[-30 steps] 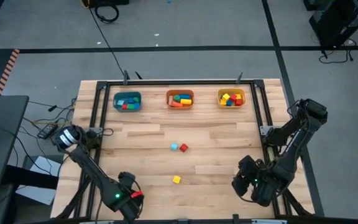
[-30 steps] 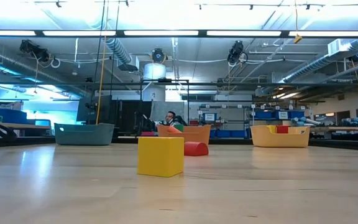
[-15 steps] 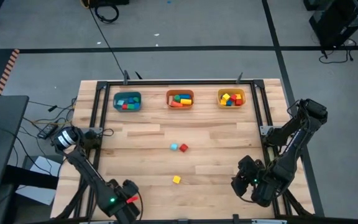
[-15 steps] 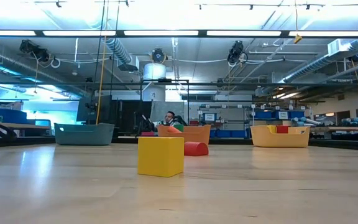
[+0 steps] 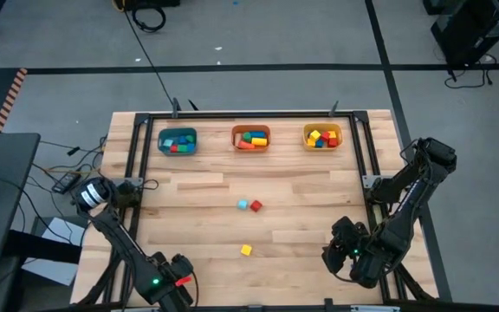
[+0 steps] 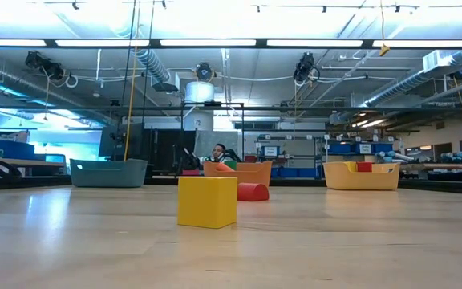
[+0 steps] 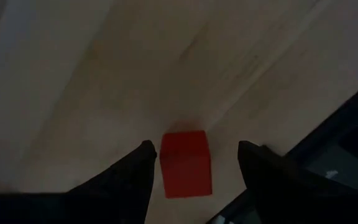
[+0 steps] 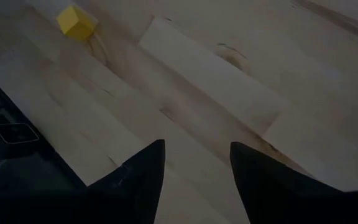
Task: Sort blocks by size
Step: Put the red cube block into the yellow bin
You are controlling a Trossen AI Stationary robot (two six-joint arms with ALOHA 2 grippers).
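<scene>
A red block (image 7: 186,163) lies on the table (image 5: 197,225) close to its near left corner. My left gripper (image 7: 197,144) points down over it, open, with one finger on each side of the block; one finger (image 7: 143,163) stands close beside it. In the high view this gripper (image 5: 173,286) is at the near left. A yellow cube (image 5: 246,250), a light blue cube (image 5: 243,204) and a red cube (image 5: 255,206) rest on the table's middle. My right gripper (image 5: 336,255) hangs open at the near right with nothing between its fingers (image 8: 146,168).
Along the far edge stand a teal bin (image 5: 178,141), an orange bin (image 5: 250,138) and a yellow bin (image 5: 322,137), each with blocks in it. A black frame rail (image 5: 137,156) borders the table. The low view shows the yellow cube (image 6: 207,201) in front of a red block (image 6: 253,192).
My left gripper has gone a little toward the table's near left corner and has rolled about its own downward line. Its fingers have stayed open. The right arm and the loose cubes have kept still.
</scene>
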